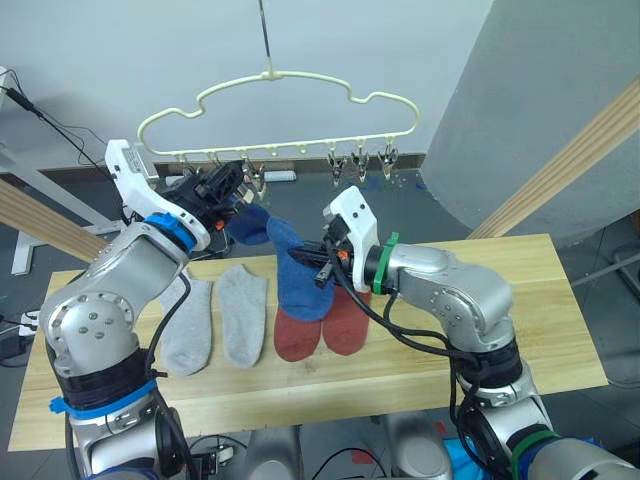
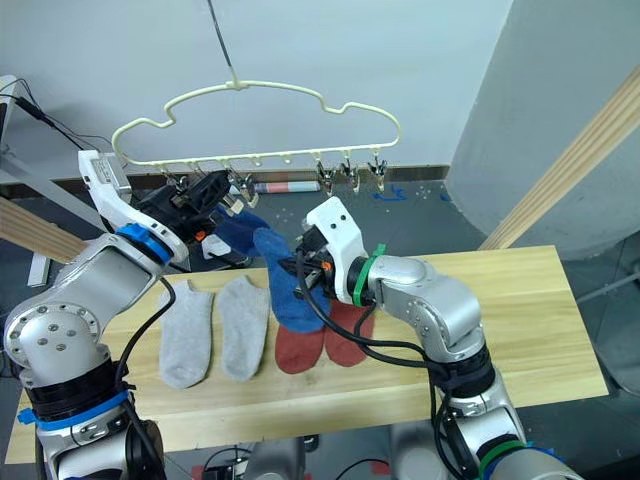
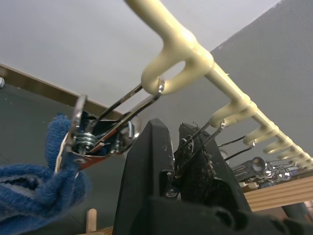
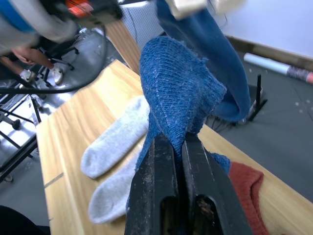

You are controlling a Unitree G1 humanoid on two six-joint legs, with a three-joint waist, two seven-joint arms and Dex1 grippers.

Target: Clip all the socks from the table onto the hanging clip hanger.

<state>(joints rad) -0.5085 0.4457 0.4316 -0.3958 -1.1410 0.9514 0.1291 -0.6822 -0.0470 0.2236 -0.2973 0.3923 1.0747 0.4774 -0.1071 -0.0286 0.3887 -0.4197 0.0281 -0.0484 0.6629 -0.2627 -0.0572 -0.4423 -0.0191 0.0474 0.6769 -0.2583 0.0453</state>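
A: Our right tool point(image 4: 177, 147) pinches 1 blue ankle sock point(image 1: 300, 275) above the light wood plank bench point(image 1: 520, 300).

B: Our left tool point(image 3: 172, 161) pinches a small metal clip point(image 3: 193, 142) on the pale yellow wire clip hanger point(image 1: 280, 100); another blue sock point(image 1: 248, 224) hangs clipped there.

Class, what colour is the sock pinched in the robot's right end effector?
Blue. The sock shows best in the right wrist view, pinched in the right end effector.

Paired head views down over the table point(image 1: 560, 290); wrist views close along each arm's fingers.
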